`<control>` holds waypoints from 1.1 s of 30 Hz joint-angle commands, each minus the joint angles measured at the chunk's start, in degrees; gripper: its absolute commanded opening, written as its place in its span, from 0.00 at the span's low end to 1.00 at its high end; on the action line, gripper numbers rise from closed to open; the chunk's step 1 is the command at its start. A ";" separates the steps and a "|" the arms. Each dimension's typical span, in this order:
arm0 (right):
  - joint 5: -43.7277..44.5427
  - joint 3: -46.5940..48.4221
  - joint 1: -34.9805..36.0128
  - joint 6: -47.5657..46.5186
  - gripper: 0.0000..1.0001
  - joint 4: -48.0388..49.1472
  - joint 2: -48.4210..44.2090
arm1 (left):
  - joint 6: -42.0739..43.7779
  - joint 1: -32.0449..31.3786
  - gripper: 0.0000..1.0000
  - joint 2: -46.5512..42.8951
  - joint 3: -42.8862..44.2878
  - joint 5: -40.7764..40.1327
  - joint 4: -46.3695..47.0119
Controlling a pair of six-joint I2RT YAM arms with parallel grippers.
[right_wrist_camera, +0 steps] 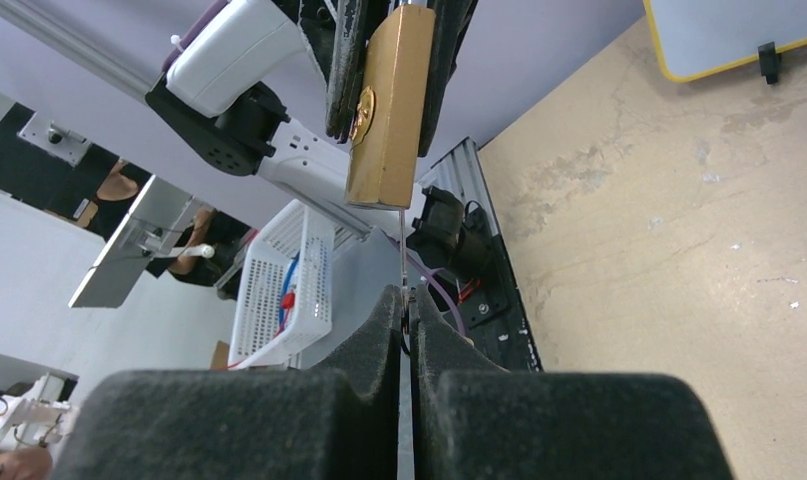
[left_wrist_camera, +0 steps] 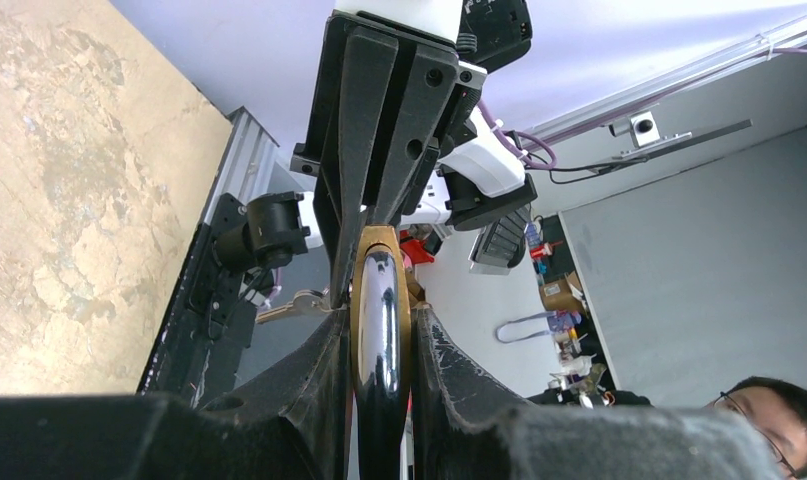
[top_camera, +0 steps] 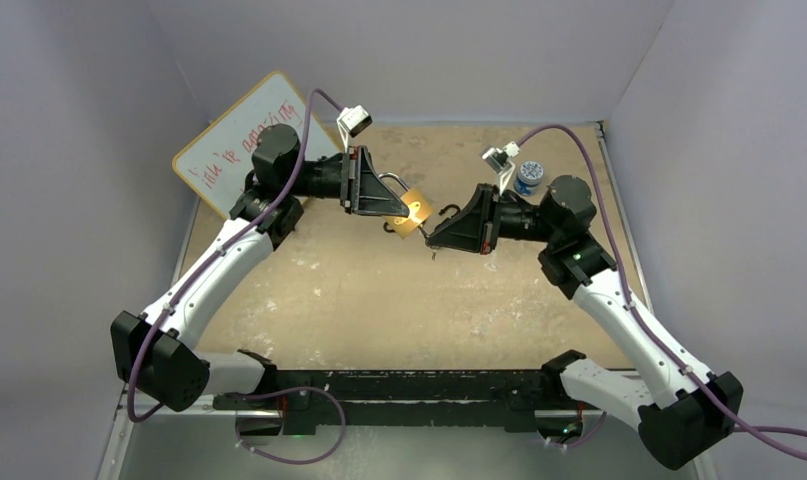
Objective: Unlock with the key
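Note:
A brass padlock (top_camera: 415, 213) hangs in the air over the middle of the table, with my left gripper (top_camera: 404, 205) shut on its body. In the left wrist view the padlock (left_wrist_camera: 381, 300) sits edge-on between the two black fingers, its chrome shackle facing the camera. My right gripper (top_camera: 431, 236) meets it from the right, shut on the key. In the right wrist view the key (right_wrist_camera: 403, 250) shows as a thin blade running from my right gripper (right_wrist_camera: 406, 297) up to the underside of the padlock (right_wrist_camera: 384, 110). A second key (left_wrist_camera: 289, 305) dangles beside the lock.
A whiteboard (top_camera: 244, 140) with red writing leans at the back left. A small blue and white jar (top_camera: 528, 177) stands at the back right. Two small black hooks (top_camera: 389, 228) lie on the tan tabletop (top_camera: 379, 300) under the grippers. Grey walls close in three sides.

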 commanded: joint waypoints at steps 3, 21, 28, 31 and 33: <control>0.65 1.53 -0.02 -2.54 0.00 0.31 -2.15 | -0.07 -0.12 0.00 -2.39 2.58 -0.27 4.42; 0.60 2.01 0.04 -4.46 0.00 -1.04 -1.88 | 0.42 -0.12 0.00 -2.27 2.43 -0.59 4.43; 0.44 2.43 0.00 -3.49 0.00 0.99 -1.68 | 0.81 -0.12 0.00 -2.27 1.49 -0.44 4.45; 0.48 2.41 -0.03 -3.30 0.00 1.72 -1.79 | 1.03 -0.12 0.00 -2.27 1.21 -0.35 4.31; 0.51 2.29 -0.03 -3.37 0.00 1.89 -1.80 | 1.22 -0.12 0.00 -2.27 1.28 -0.32 4.08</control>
